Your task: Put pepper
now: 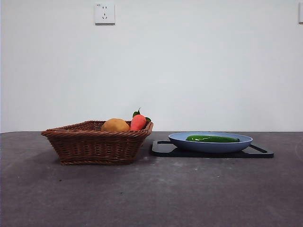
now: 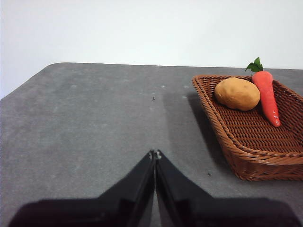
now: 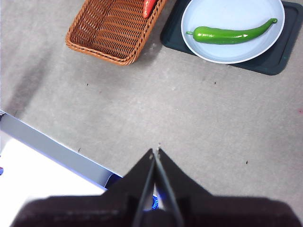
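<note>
You can see the pepper (image 1: 212,139) lying flat in the blue plate (image 1: 180,140), right of the middle of the front view. It is long, thin, shiny and green, with a slight bend. In the right wrist view it (image 3: 230,34) sits at the upper right, its curled tip pointing right.

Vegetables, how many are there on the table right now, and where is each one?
3. The green pepper lies on the blue plate. The carrot and the potato sit side by side in the wicker basket. No others show in any view.
</note>
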Robot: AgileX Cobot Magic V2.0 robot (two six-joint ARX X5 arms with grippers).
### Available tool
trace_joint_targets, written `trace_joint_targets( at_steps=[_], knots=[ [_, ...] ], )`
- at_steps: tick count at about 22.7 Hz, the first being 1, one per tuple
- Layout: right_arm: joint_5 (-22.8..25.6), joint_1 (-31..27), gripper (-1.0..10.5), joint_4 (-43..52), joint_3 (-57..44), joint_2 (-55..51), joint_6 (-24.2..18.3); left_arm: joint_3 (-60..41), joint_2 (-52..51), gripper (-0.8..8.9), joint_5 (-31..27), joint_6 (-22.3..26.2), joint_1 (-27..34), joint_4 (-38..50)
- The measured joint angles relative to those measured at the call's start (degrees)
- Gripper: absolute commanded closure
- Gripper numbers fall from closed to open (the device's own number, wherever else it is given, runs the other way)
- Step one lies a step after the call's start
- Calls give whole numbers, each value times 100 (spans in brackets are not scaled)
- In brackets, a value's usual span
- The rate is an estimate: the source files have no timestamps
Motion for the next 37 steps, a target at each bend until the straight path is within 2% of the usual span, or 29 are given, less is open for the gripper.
trace_joint_targets(
  at_steps=[13, 15, 19, 21, 24, 26, 29, 32, 37],
  knots=[
    [0, 0, 936, 0, 0, 0, 0, 0, 0, 804, 0, 0, 0, 0],
    [66, -136, 936, 4, 0, -72, -105, 0, 0, 804, 4, 0, 0, 0],
    [131, -713, 936, 1198, -140, -914, -170, 0, 0, 804, 11, 0, 0, 7],
    [127, -1008, 936, 1915, -605, -1528, -157, 0, 0, 804, 13, 0, 0, 4],
    [136, -1307, 936, 3198, -1941, -2479, -149, 0, 0, 804, 13, 0, 0, 7],
    [146, -1342, 936, 4207, -3128, -3069, -111, 0, 0, 804, 13, 0, 0, 7],
    [146, -1342, 936, 5233, -4323, -3633, -81, 0, 0, 804, 15, 0, 0, 7],
    [146, -1342, 936, 6004, -5355, -4037, -17, 0, 0, 804, 15, 0, 0, 7],
    [146, -1342, 936, 6721, -6695, -4610, 144, 0, 0, 804, 15, 0, 0, 7]
  ],
)
